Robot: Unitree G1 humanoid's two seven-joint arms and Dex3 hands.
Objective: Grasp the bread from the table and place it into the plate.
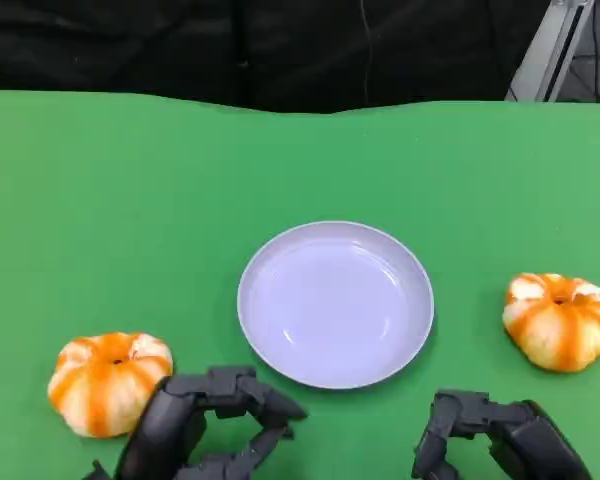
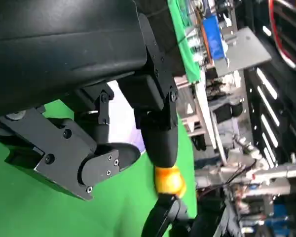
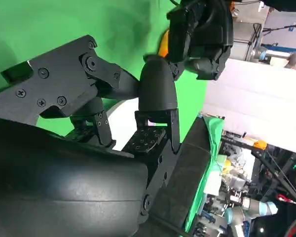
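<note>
Bread sits on the green table in two pumpkin-shaped orange-and-white pieces. One bread piece lies at about nine o'clock from my left robot hand, just beside it, and I cannot tell whether the two touch. The other bread piece lies at roughly one o'clock from my right robot hand, near it but apart.

Between the two pieces, the white plate rests on the table with nothing in it. It sits at about one o'clock from my left robot hand and eleven o'clock from my right.

My left robot hand holds nothing; its fingers curve toward the plate with a gap between them, low over the table near the plate's near rim. My right robot hand also holds nothing, its fingers bent forward and apart, hovering at the near edge of the table. In my left wrist view an orange bread piece shows beyond my fingertips.
</note>
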